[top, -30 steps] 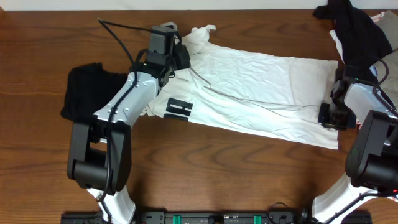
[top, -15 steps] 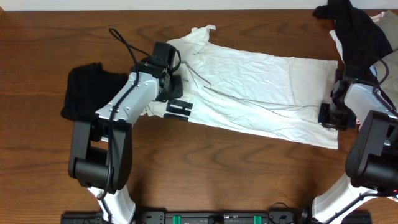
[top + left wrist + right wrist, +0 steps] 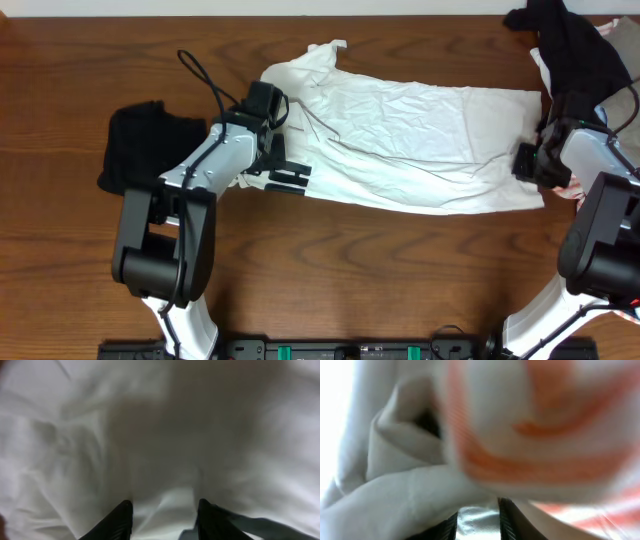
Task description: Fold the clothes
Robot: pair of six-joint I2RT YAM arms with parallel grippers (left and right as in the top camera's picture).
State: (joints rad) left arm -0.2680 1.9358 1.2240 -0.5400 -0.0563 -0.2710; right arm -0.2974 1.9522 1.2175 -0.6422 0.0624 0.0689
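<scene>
Now: white shirt laid across the table, a gripper at each end

Seen from overhead, the white shirt (image 3: 410, 140) lies wrinkled and spread out on the wooden table (image 3: 400, 290), its long side running left to right. The black stripe marks (image 3: 288, 178) sit at its left edge, near the front.

The left gripper (image 3: 272, 160) is down on that left end, just behind the stripe marks. In the left wrist view, the left gripper (image 3: 162, 510) has its jaws standing apart with a pale fold of the shirt between them. The view is blurred, so I cannot tell whether they pinch the fold or only straddle it.

The right gripper (image 3: 528, 160) is at the shirt's right edge. Its wrist view shows the jaws close together with something pale and shiny between them. Whether anything is clamped there cannot be told. Orange-red striped cloth (image 3: 545, 420) fills that view, with white fabric beside it.

A black garment (image 3: 140, 145) lies bunched on the table left of the left arm, apart from the shirt. A second black garment (image 3: 575, 45) is heaped at the far right corner
</scene>
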